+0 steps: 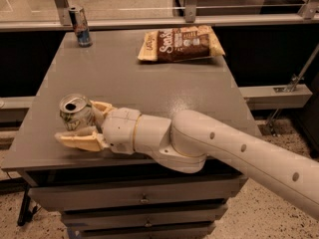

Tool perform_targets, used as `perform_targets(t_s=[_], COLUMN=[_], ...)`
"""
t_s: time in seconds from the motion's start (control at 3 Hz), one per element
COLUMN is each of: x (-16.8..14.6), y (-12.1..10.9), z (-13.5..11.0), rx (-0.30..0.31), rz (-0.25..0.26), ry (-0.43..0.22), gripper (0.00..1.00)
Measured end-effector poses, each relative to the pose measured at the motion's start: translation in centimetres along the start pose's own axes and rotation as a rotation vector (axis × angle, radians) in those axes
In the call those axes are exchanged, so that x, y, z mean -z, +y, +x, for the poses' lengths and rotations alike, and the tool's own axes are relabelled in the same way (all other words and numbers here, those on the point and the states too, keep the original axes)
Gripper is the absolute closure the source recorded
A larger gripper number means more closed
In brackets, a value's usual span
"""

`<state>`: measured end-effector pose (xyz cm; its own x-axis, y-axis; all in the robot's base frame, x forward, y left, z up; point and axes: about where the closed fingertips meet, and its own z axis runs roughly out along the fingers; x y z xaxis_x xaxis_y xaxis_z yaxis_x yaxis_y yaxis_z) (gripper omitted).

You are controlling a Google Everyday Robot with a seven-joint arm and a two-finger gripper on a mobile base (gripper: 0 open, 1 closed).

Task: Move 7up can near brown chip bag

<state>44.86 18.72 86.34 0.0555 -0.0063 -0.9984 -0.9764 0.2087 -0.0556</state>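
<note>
The 7up can [75, 112], white and green with an open silver top, stands upright near the table's front left edge. My gripper [77, 121] reaches in from the right and straddles it. One cream finger [77, 141] lies on the can's near side and the other on its far side, both still closing on the can. The brown chip bag [180, 44] lies flat at the far right of the table, well away from the can and gripper.
A slim silver-blue-red can [79, 26] stands at the table's far left corner. The grey table [149, 83] sits on a drawer cabinet. A railing and glass panel run behind its far edge. My arm crosses the front right part of the table.
</note>
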Motion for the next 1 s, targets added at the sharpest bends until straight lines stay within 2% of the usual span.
perform_targets(t_s=[0.33,0.67,1.0], x=[0.8,4.0,9.8], y=[-0.2,-1.6,-3.8], z=[-0.4,-2.0,-5.3], rx=[0.009,0.044,0.103], rz=[0.007,0.043,0.098], ry=[0.021,0.071,0.164], gripper=[0.64,0.88,1.0])
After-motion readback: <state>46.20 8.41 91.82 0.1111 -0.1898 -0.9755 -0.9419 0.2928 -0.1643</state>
